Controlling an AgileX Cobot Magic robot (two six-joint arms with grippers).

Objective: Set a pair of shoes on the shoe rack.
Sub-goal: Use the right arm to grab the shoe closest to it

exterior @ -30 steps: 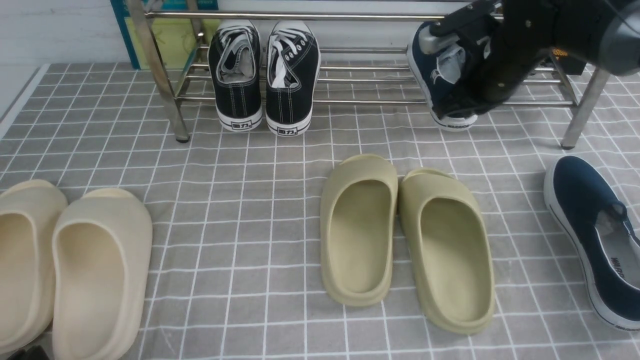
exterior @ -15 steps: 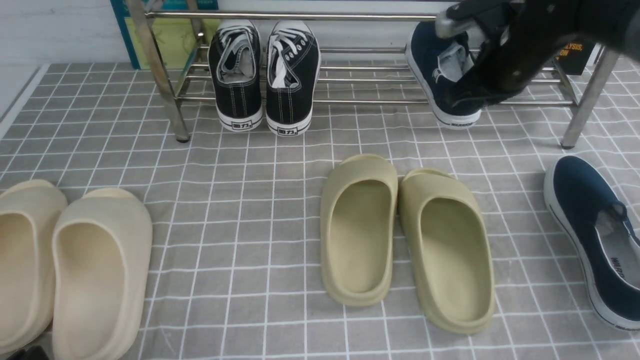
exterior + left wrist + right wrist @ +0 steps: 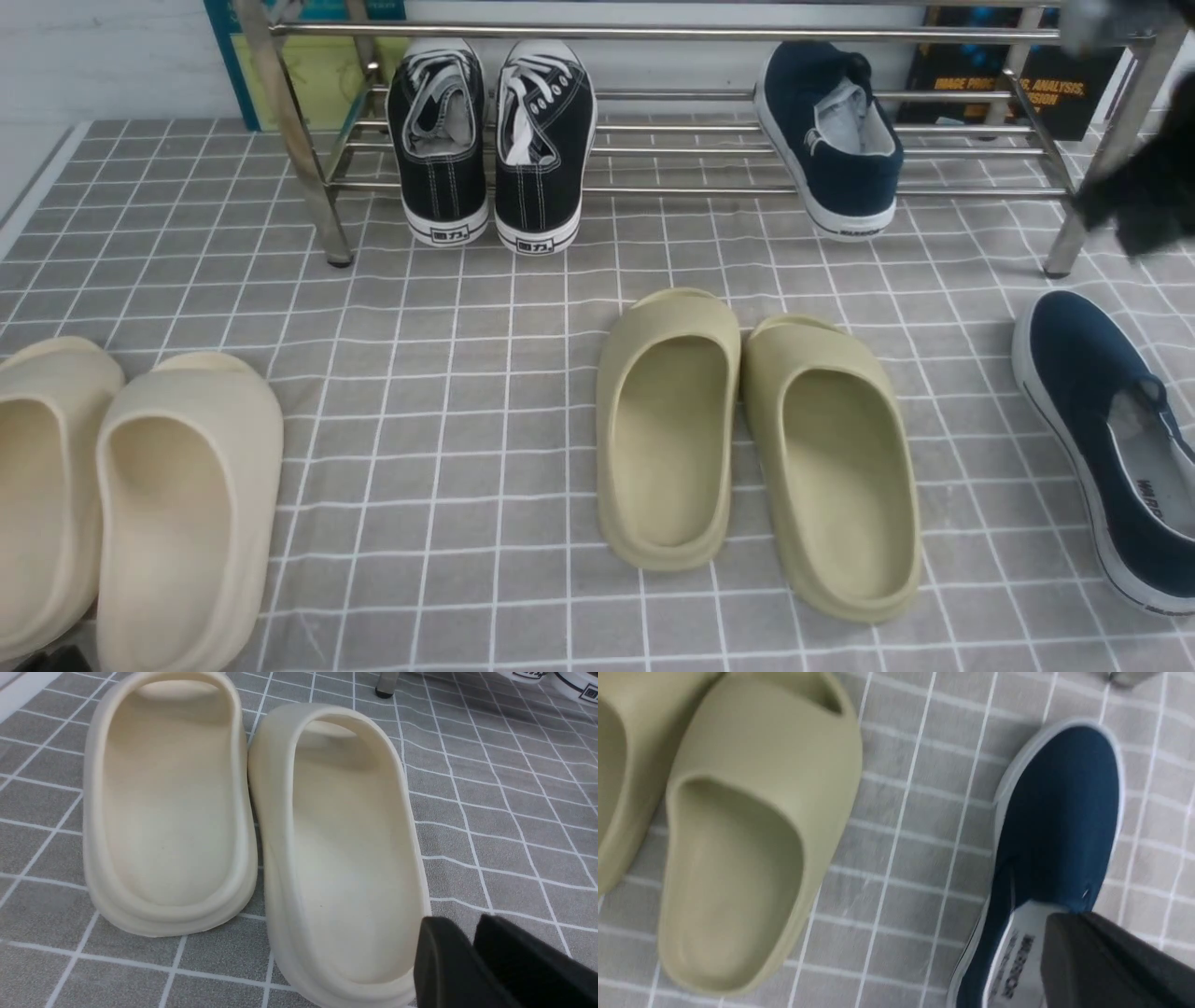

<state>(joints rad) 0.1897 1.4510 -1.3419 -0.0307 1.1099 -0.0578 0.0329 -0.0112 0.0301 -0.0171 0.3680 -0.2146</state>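
One navy slip-on shoe (image 3: pixel 834 140) rests on the silver shoe rack (image 3: pixel 653 31), heel toward me, with nothing touching it. The other navy shoe (image 3: pixel 1092 411) lies on the checked cloth at the far right, in front of the rack. My right arm (image 3: pixel 1144 201) is a dark blur at the right edge near the rack's leg. In the right wrist view my right gripper (image 3: pixel 1069 919) hangs shut and empty above the floor shoe (image 3: pixel 1059 826). My left gripper (image 3: pixel 467 926) hovers by a cream slide, fingers nearly together, holding nothing.
Two black lace-up sneakers (image 3: pixel 490 140) stand on the rack's left part. A pair of olive slides (image 3: pixel 747 439) lies mid-floor, left of the floor shoe. Cream slides (image 3: pixel 140 504) lie at the near left. Books (image 3: pixel 990 89) lean behind the rack.
My right gripper has let go of the navy shoe on the rack and pulled away to the right. The shoe stays on the rack bars.
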